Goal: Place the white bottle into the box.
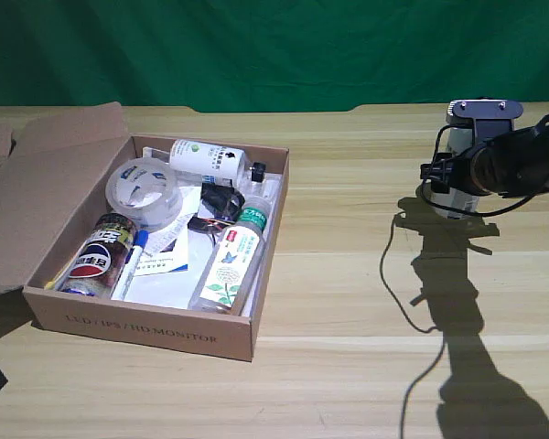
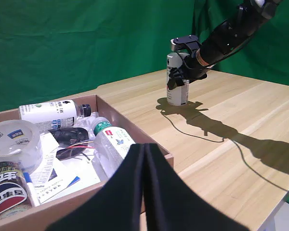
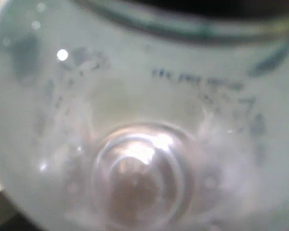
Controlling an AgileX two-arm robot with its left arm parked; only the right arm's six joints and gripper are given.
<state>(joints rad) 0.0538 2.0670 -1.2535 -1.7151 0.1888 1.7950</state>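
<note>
The right gripper [image 2: 182,76] is closed around the white bottle [image 2: 177,91], which stands upright on the wooden table [image 1: 348,274], well apart from the box [image 1: 146,325]. The box holds a clear green-capped bottle [image 1: 229,261], a smaller white bottle [image 1: 206,158], a tape roll [image 1: 144,189], a cola can [image 1: 99,256] and a pen [image 1: 131,265]. The right wrist view shows only the white bottle's blurred surface.

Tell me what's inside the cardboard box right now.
The box holds a roll of clear tape, a Pepsi can, a green-capped bottle, a small white bottle, a pen and papers.
</note>
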